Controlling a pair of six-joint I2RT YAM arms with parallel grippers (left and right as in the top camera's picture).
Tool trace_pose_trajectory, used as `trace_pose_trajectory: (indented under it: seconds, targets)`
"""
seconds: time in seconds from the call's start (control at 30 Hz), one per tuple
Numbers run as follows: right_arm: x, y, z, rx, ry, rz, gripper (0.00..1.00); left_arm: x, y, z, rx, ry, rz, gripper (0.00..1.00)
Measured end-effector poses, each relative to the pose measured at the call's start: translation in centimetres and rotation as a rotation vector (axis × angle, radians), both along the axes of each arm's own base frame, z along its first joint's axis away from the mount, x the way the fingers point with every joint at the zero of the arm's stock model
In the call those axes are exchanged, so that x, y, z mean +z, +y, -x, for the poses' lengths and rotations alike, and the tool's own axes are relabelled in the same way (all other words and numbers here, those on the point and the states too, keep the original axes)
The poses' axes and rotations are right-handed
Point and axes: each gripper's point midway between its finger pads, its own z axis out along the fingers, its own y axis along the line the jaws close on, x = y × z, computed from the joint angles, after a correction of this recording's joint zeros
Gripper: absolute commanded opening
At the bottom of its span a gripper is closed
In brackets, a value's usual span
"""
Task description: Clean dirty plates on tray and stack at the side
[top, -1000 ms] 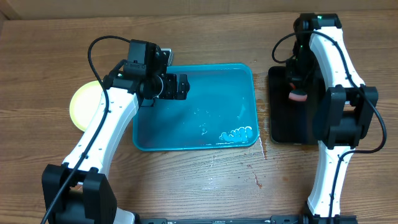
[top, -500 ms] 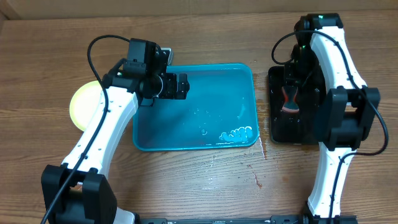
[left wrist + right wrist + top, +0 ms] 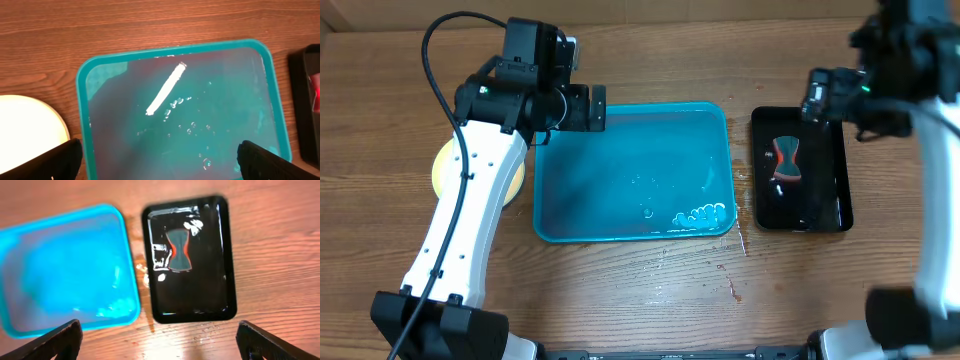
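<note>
Sponge (image 3: 786, 160) dropped into black tray (image 3: 825, 195) beside turquoise tray (image 3: 600, 190).

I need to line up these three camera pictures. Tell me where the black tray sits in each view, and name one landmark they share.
Overhead: the black tray lies right of centre, on the table.
Left wrist: only the left part of the black tray shows, cut off by the right border.
Right wrist: the black tray shows whole, just right of centre.
Shared landmark: the turquoise tray, immediately to its left in every view.
</note>
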Motion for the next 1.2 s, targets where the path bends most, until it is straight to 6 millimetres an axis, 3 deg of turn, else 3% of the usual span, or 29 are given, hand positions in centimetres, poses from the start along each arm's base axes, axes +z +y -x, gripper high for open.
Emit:
trace_pose_trajectory:
  seconds: [0.17,0.3,0.5,0.63,0.8,0.93,1.2]
  targets:
    - [6.3,0.0,5.1,-0.025,-0.216,-0.020,1.00,0.0,0.2,0.0,0.006,0.000,-0.009,1.00]
    - [9.9,0.0,9.4,-0.033,-0.367,-0.029,1.00,0.0,0.3,0.0,0.008,-0.001,-0.012,1.00]
    - [13.0,-0.1,14.3,-0.037,-0.522,-0.037,1.00,0.0,0.2,0.0,0.007,-0.001,-0.013,1.00]
    - [13.7,-0.1,16.0,-0.036,-0.571,-0.039,1.00,0.0,0.3,0.0,0.008,-0.001,-0.013,1.00]
    - [13.9,-0.1,16.4,-0.036,-0.583,-0.040,1.00,0.0,0.3,0.0,0.008,-0.001,-0.013,1.00]
    - [14.1,-0.1,15.6,-0.031,-0.599,-0.036,1.00,0.0,0.3,0.0,0.008,-0.001,-0.013,1.00]
    - [14.3,0.7,9.7,0.056,-0.768,-0.015,1.00,0.0,0.3,0.0,0.010,-0.002,-0.017,1.00]
